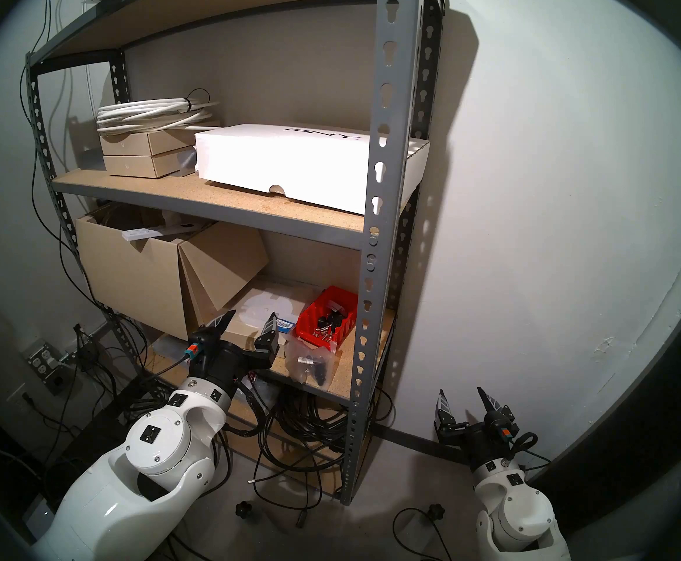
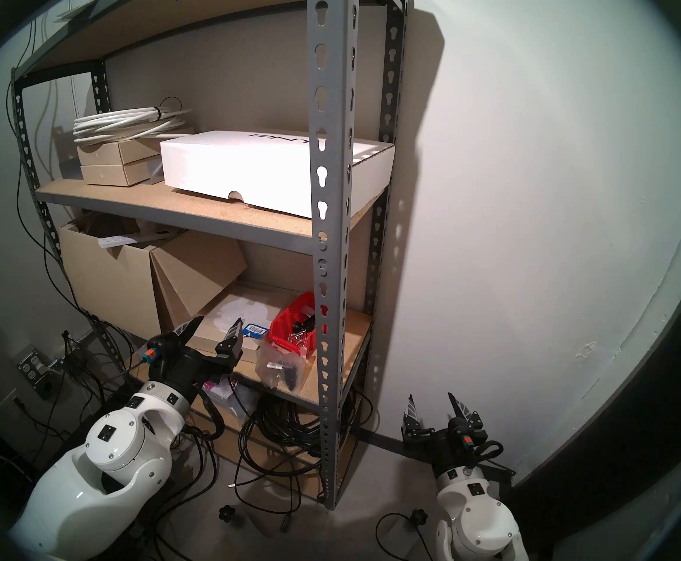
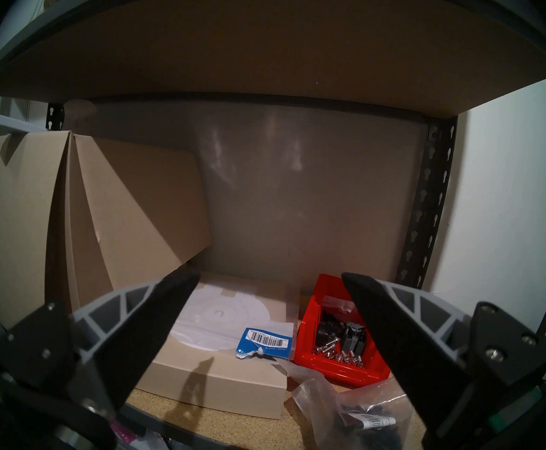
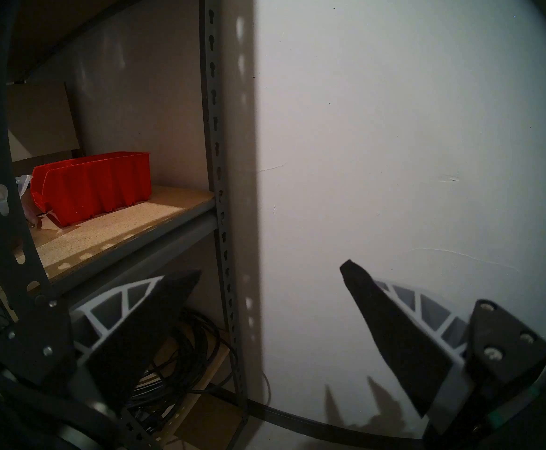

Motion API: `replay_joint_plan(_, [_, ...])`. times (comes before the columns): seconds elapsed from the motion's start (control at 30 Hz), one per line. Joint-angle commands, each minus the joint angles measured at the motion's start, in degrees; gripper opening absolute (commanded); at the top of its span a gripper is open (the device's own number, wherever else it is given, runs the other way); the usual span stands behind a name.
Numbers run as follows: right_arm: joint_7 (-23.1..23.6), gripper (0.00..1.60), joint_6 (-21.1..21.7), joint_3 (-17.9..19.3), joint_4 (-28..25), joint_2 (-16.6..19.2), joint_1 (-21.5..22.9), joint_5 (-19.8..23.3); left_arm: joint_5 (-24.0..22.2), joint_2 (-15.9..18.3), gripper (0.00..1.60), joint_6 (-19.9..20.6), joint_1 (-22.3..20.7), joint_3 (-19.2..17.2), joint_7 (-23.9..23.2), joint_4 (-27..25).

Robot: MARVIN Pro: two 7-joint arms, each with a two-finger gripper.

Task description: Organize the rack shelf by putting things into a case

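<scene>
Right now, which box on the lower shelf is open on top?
The large brown cardboard box at the shelf's left; its flaps stand open, unlike the closed flat tan box.

Clear bag (image 1: 311,363) on rack shelf (image 1: 343,380) just before red bin (image 1: 328,318); left gripper (image 1: 250,320) agape, empty, beside it.

Dim, fisheye-bent views with dark rims; the white box (image 1: 282,159) glares, and hard shadows streak the wall (image 1: 553,183).

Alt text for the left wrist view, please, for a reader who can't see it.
The open left gripper faces into a rack shelf, empty. Ahead stand a red bin of screws and black parts, a flat tan box left of it, and a clear plastic bag at the shelf's front edge.
</scene>
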Motion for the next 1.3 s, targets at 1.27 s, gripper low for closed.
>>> replay_joint_plan(1.27, [0.01,1.60,-0.16,0.00,-0.92,0.01,0.09,0.01,-17.61,11.90,1.60,17.17,21.25,-21.66,-9.25,-18.89])
